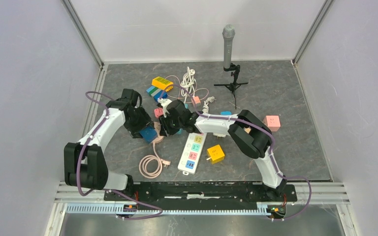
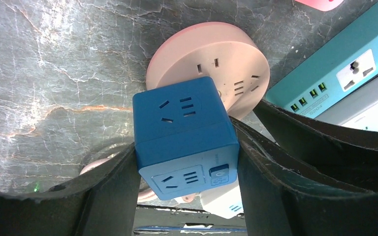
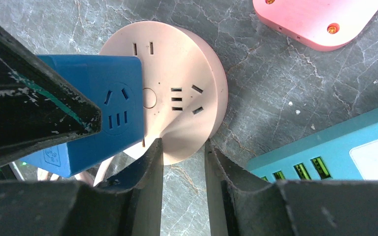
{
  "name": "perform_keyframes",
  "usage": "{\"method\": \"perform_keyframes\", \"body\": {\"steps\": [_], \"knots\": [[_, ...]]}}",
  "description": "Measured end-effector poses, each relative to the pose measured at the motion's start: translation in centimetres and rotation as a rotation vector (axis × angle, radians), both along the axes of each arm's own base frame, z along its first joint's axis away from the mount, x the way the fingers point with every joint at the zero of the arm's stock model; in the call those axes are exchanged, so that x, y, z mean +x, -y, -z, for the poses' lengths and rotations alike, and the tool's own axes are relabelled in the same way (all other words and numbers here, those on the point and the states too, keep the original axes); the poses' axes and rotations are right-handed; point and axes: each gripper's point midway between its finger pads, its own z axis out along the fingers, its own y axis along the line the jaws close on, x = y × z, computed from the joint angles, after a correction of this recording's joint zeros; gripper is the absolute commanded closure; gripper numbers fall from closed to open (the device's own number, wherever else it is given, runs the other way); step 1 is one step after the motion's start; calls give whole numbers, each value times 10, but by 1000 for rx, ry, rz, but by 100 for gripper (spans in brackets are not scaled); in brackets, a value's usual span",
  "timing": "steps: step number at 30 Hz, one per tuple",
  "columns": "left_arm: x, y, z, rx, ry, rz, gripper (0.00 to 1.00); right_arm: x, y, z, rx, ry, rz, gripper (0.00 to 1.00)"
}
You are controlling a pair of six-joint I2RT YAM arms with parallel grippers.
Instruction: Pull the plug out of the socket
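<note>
A blue cube plug adapter sits tilted over a round pink socket lying on the table. My left gripper is shut on the cube's two sides. In the right wrist view the cube covers the left part of the pink socket, and a brass prong shows at the cube's lower edge. My right gripper has its fingertips at the socket's near rim, jaws a narrow gap apart with the rim between them. In the top view both grippers meet left of mid-table and partly hide the socket.
A teal power strip lies just right of the socket, a pink block beyond it. A white power strip, yellow cube, pink cube, coiled pink cable and a microphone stand are around.
</note>
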Motion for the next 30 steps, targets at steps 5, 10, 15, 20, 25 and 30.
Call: {"method": "perform_keyframes", "body": {"steps": [5, 10, 15, 20, 25, 30], "knots": [[0, 3, 1, 26, 7, 15, 68, 1, -1, -1, -11, -12, -3, 82], [0, 6, -1, 94, 45, 48, 66, 0, 1, 0, -37, -37, -4, 83], [1, -1, 2, 0, 37, -14, 65, 1, -2, 0, -32, -38, -8, 83], [1, -3, 2, -39, 22, -32, 40, 1, -3, 0, -27, -39, -12, 76], [2, -5, 4, -23, 33, -34, 26, 2, -4, -1, -14, -33, -10, 74], [0, -5, 11, 19, 45, -13, 17, 4, -7, -2, 2, -22, -9, 74]]}}
